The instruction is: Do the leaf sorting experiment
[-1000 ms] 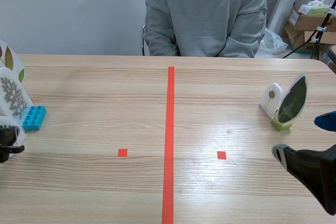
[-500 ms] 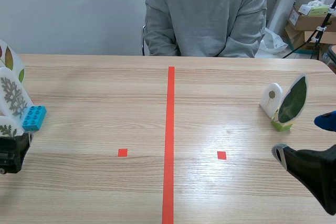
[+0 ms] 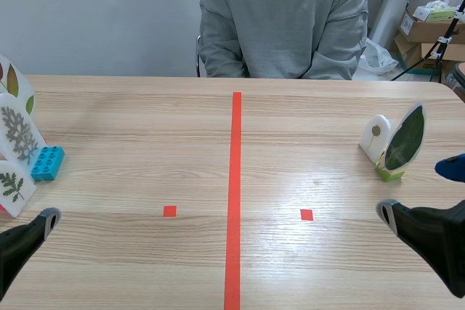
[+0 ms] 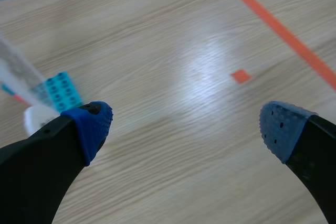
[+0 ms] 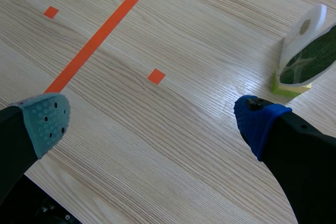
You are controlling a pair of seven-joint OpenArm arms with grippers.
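Nearest, the left gripper (image 4: 189,124) hangs low at the near left with its fingers spread wide and nothing between them, and the right gripper (image 5: 152,116) does likewise at the near right, also empty; both look clear of the leaves, ready to pick. The pale wooden table (image 3: 145,121) between them is bare but for a small red square on each side and the orange-red tape line (image 3: 235,194) down its middle, which likely marks two sorting sides, so there is ample room to carry a piece across. Just beyond the left gripper, far to the left with the table's edge out of view, stand the small white card with a green fern sprig (image 3: 13,186), the white card with a grey branching leaf (image 3: 18,132) and a white card with green and brown leaves (image 3: 11,81), with a bright blue studded toy brick (image 3: 47,162) just beside the grey one; they crowd together, so a careless sweep could topple them. Farther right, the tall white oval card with a dark green leaf (image 3: 405,139) stands upright in a yellow-green brick base (image 3: 390,173), presumably so its thin edge can be pinched, close against a smaller white card with a round brown leaf (image 3: 375,136). A person in a grey sweatshirt (image 3: 283,19) sits at the far edge
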